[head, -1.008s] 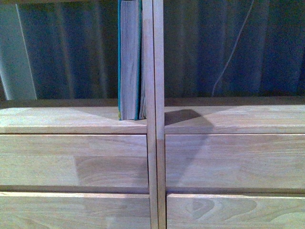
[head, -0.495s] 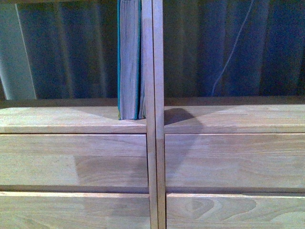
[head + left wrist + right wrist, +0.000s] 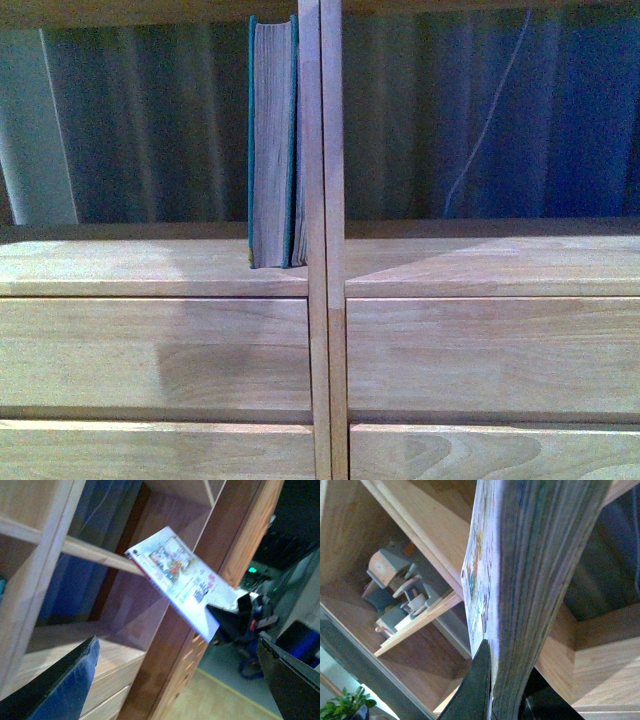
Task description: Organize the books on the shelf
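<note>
While 1 teal book [image 3: 271, 140] is shelved, R end effector [image 3: 220, 617] grips 1 paperback [image 3: 177, 577].

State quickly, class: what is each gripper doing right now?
Left gripper: open, holding nothing.
Right gripper: closed on the white paperback.
</note>
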You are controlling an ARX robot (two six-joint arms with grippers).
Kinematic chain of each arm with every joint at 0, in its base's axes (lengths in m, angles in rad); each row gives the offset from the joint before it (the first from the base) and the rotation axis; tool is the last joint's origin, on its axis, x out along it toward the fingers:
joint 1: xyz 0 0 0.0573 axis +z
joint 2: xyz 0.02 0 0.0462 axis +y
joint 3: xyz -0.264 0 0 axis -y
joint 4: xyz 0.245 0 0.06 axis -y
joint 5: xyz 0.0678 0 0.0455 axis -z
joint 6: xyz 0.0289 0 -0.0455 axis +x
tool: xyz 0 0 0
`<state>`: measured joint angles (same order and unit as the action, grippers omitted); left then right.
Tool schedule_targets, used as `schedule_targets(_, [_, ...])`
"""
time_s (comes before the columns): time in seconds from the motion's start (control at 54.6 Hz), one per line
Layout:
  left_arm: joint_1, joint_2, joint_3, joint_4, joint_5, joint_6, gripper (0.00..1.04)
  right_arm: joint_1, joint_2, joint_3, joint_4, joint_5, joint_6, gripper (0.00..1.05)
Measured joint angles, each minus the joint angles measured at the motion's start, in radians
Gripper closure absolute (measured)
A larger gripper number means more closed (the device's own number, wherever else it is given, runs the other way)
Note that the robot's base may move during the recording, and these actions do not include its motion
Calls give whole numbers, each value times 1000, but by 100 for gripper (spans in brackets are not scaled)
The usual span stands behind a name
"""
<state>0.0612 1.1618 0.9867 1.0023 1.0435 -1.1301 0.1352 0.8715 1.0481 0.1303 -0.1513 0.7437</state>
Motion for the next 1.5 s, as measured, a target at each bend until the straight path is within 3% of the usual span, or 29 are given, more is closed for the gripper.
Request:
schedule_targets(0.202, [-152, 67, 64, 33, -131, -180, 7, 79, 12, 17, 23, 12, -12, 97])
schedule_targets(0.495, [-315, 122, 93, 42, -183, -149, 7, 163, -2, 23, 10, 54, -12, 97])
schedule_targets(0.733, [-369, 192, 150, -4, -242, -54, 7, 210, -53, 22, -31, 57, -16, 97])
schedule_targets(1.008, [-390, 240, 188, 63, -286, -46, 7, 275, -80, 10, -36, 69, -15, 97])
schedule_targets(1.502, [-444, 261, 212, 69, -295, -32, 7, 426, -75, -25, -27, 137, -19, 97])
